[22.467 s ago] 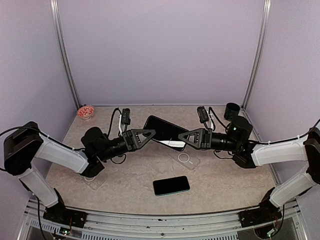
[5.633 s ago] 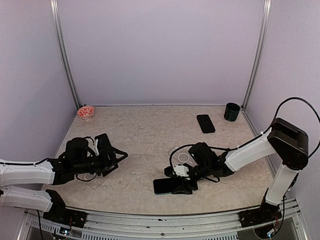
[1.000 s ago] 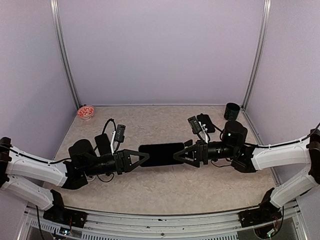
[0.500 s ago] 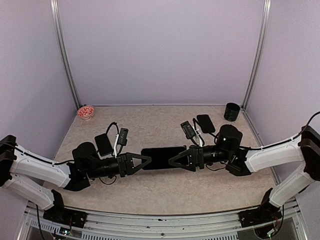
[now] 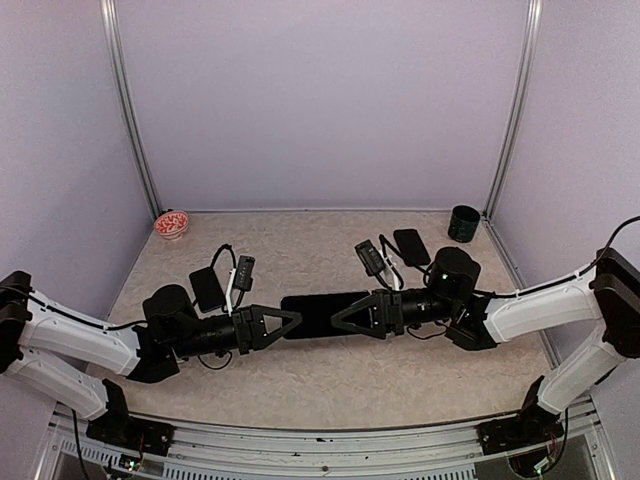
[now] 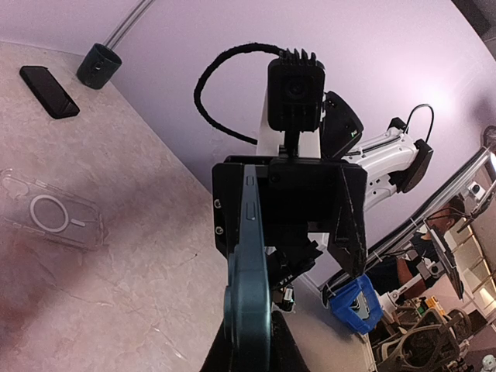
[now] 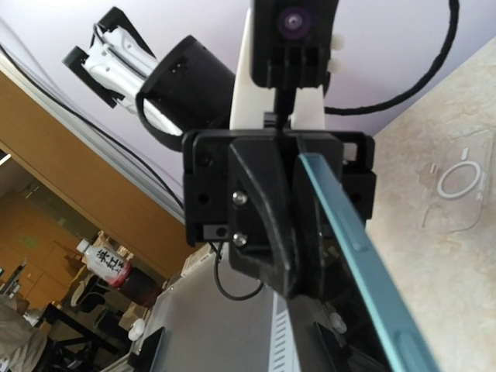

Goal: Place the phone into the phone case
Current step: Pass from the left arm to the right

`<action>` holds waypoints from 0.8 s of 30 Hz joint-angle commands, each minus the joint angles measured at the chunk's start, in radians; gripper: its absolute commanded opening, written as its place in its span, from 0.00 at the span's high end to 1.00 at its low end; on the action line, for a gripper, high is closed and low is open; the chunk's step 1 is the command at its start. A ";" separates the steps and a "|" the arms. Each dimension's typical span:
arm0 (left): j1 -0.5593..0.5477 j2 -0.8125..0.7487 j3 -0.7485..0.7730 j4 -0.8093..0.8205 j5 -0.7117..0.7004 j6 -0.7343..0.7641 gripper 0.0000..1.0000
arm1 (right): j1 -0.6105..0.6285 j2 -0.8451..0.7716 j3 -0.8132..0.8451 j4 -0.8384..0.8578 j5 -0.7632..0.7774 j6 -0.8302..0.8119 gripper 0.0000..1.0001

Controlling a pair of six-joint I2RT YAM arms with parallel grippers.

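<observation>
Beige marbled table [image 5: 300,385] in my feed. Back left corner: small red-and-white bowl [image 5: 172,223]. Back right corner: dark green cup [image 5: 463,222], upright, with a black phone [image 5: 411,246] lying flat near it. A clear case [image 6: 50,217] with a ring mark lies flat mid-table. Left side: flat black rectangle [image 5: 207,288]; I can't tell what it is.

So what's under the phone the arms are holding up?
The table, with the clear phone case lying flat on it. From above the case does not show; the phone and right gripper probably cover it, so whether it sits right beneath cannot be told.
</observation>
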 commanded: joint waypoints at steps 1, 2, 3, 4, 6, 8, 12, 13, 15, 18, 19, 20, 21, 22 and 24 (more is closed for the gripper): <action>-0.004 0.007 0.016 0.061 0.002 0.008 1.00 | 0.018 0.019 0.040 0.031 -0.021 -0.002 0.35; -0.004 0.007 0.015 0.060 0.001 0.009 1.00 | 0.018 0.021 0.042 0.030 -0.020 -0.004 0.36; -0.004 0.006 0.014 0.060 0.000 0.009 1.00 | 0.018 0.023 0.043 0.026 -0.021 -0.005 0.38; -0.004 0.006 0.012 0.059 -0.002 0.009 1.00 | 0.018 0.026 0.045 0.026 -0.023 -0.005 0.42; -0.004 0.004 0.009 0.057 -0.008 0.011 1.00 | 0.018 0.033 0.049 0.024 -0.031 -0.006 0.54; -0.004 0.004 0.009 0.053 -0.014 0.012 1.00 | 0.018 0.042 0.052 0.023 -0.040 -0.006 0.68; -0.004 0.005 0.012 0.034 -0.023 0.020 0.99 | 0.018 0.061 0.053 0.025 -0.050 -0.006 0.85; -0.003 0.004 0.013 0.029 -0.025 0.021 0.99 | 0.018 0.063 0.053 0.028 -0.053 -0.006 0.89; -0.003 0.006 0.017 0.019 -0.025 0.023 0.96 | 0.018 0.070 0.053 0.034 -0.058 -0.006 0.96; -0.001 0.006 0.013 0.015 -0.030 0.025 0.91 | 0.018 0.074 0.056 0.038 -0.063 -0.006 1.00; 0.002 0.005 0.010 0.019 -0.029 0.024 0.91 | 0.018 0.073 0.056 0.037 -0.067 -0.007 1.00; 0.005 0.002 0.006 0.024 -0.027 0.020 0.91 | 0.018 0.070 0.056 0.034 -0.071 -0.010 0.94; 0.009 -0.001 0.000 0.030 -0.026 0.017 0.92 | 0.018 0.067 0.058 0.019 -0.072 -0.017 0.80; 0.015 -0.008 -0.003 0.032 -0.026 0.015 0.92 | 0.017 0.059 0.059 0.004 -0.070 -0.027 0.65; 0.022 -0.020 -0.009 0.030 -0.026 0.015 0.95 | 0.014 0.040 0.057 -0.023 -0.060 -0.044 0.45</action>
